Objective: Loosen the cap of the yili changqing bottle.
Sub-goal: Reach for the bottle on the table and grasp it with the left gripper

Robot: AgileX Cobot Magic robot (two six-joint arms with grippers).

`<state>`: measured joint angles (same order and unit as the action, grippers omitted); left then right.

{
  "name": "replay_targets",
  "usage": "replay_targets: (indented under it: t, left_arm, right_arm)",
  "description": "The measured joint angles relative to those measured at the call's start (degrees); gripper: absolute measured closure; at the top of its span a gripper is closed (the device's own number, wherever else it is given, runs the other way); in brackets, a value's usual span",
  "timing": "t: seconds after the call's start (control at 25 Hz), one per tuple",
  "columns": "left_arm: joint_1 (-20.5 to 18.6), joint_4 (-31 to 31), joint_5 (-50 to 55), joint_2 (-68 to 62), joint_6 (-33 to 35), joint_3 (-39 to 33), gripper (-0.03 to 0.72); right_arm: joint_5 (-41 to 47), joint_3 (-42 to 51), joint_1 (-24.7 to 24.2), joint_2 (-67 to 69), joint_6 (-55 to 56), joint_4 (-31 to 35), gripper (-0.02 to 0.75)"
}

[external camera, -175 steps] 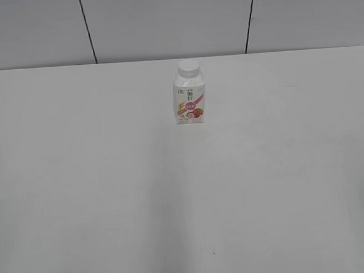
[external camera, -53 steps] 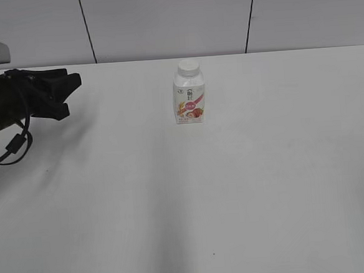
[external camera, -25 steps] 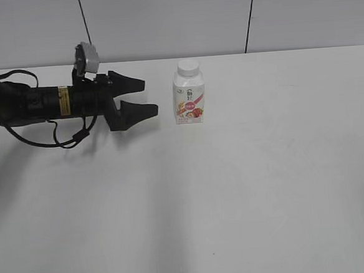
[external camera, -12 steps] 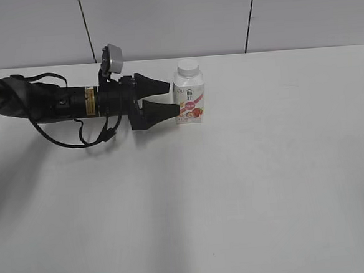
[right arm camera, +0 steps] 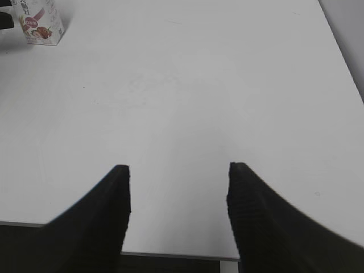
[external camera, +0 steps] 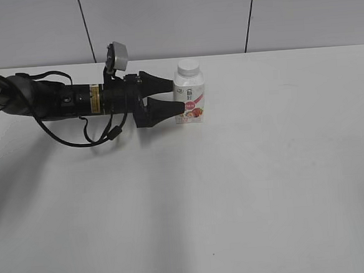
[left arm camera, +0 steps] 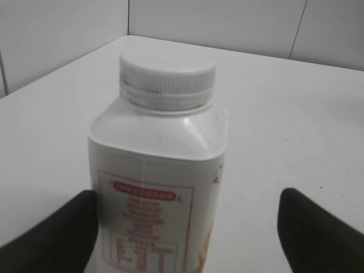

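The yili changqing bottle [external camera: 190,97] stands upright at the back middle of the white table, with its white ribbed cap [external camera: 188,66] on. My left gripper [external camera: 175,94] reaches in from the left, open, with its jaws on either side of the bottle's body below the shoulders. In the left wrist view the bottle [left arm camera: 159,182] and cap [left arm camera: 167,77] fill the middle. One black finger [left arm camera: 54,236] is against its left side and the other [left arm camera: 318,236] stands well apart. My right gripper [right arm camera: 178,169] is open and empty over the table's near edge, far from the bottle [right arm camera: 41,23].
The white table [external camera: 248,188] bears nothing but the bottle. A grey panelled wall [external camera: 174,18] runs just behind it. The left arm and its cables [external camera: 61,104] lie across the back left. The table's near edge [right arm camera: 170,253] shows under the right gripper.
My left arm has come in from the left and slid right. Its open jaws, short of the bottle a second ago, now straddle the bottle's body. The bottle has not moved.
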<state>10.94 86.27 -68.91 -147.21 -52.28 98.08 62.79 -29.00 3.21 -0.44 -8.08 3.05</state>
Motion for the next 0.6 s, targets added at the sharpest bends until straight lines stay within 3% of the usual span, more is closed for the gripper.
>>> replay_targets:
  t: [0.6]
  left_arm:
    - [0.0, 0.0, 0.3, 0.0, -0.3, 0.6, 0.132]
  right_arm:
    - [0.0, 0.0, 0.0, 0.0, 0.0, 0.0, 0.299]
